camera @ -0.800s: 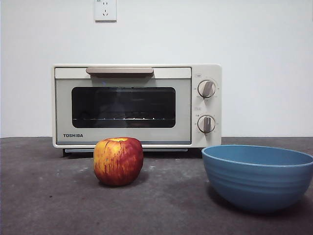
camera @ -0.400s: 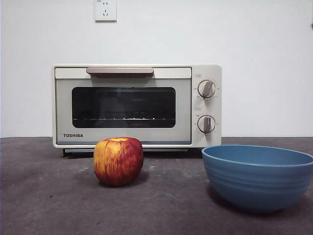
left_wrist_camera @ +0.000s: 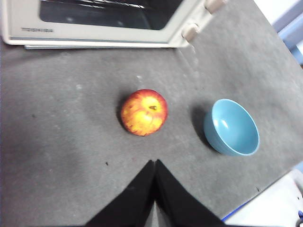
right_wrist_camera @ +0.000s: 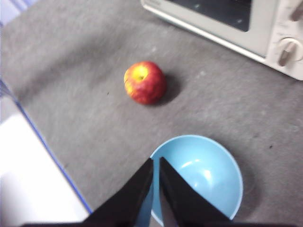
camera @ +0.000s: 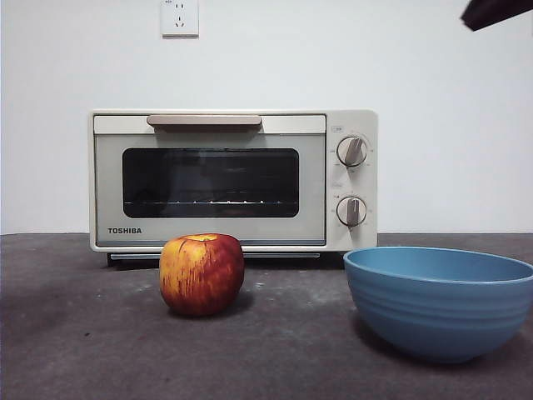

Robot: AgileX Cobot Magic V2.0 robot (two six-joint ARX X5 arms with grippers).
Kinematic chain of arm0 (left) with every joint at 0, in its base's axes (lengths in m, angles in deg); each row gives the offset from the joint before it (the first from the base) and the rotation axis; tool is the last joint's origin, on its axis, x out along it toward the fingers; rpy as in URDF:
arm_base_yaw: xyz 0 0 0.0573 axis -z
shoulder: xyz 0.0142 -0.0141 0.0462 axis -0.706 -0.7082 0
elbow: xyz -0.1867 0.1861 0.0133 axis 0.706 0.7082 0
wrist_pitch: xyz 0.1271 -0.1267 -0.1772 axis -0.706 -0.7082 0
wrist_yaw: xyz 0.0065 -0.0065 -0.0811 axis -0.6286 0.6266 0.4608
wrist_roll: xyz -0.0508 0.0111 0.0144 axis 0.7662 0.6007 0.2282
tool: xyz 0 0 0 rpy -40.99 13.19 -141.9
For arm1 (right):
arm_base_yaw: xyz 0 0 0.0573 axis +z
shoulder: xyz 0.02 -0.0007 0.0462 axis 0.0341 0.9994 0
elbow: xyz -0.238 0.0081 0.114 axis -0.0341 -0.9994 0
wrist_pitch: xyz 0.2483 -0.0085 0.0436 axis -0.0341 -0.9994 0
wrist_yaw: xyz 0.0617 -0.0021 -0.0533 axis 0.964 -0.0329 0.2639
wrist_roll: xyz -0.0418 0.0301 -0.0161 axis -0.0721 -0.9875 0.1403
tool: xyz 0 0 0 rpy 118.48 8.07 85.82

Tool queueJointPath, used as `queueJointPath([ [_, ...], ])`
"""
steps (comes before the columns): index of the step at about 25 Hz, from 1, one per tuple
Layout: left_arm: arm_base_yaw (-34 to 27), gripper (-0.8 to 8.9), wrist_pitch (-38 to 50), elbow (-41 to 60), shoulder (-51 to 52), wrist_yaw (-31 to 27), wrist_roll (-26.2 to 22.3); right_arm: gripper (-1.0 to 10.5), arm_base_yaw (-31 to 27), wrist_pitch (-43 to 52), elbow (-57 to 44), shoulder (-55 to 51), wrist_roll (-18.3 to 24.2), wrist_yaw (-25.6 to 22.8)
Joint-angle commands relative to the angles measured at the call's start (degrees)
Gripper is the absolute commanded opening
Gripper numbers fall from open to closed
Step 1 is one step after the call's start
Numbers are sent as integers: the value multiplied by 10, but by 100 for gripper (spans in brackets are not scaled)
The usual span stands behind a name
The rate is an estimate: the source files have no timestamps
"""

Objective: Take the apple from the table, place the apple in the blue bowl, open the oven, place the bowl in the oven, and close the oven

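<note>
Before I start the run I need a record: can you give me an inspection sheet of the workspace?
Surface: dark grey table, pale scuffs.
Job's things: apple on the table, bare; blue bowl empty, apart from it; Toshiba oven door closed.
Clutter: nothing seen.
Grippers: left gripper shut, above the table near the apple; right gripper shut, above the bowl; neither holds anything.
Cables: nothing seen.
Surroundings: white wall, wall socket.

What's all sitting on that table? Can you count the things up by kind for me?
Apple: 1
Blue bowl: 1
Oven: 1
Total: 3 things on the table
</note>
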Motion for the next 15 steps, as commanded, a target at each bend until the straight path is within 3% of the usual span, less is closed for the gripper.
queueJointPath([
  [1, 7, 7, 6, -14, -2, 3, -18, 4, 26, -1, 8, 10, 17, -14],
  [5, 7, 7, 5, -14, -2, 3, -17, 17, 43, 10, 8, 13, 14, -16],
  [7, 7, 7, 5, -14, -2, 3, -17, 231, 43, 13, 8, 13, 11, -17],
  [8, 7, 7, 5, -14, -2, 3, -17, 378, 43, 16, 8, 14, -5, -17],
  [9, 7, 7, 5, -14, -2, 3, -17, 445, 43, 23, 8, 17, -28, -18],
  [15, 7, 7, 6, -14, -3, 3, -16, 451, 89, 97, 8, 73, -67, -28],
])
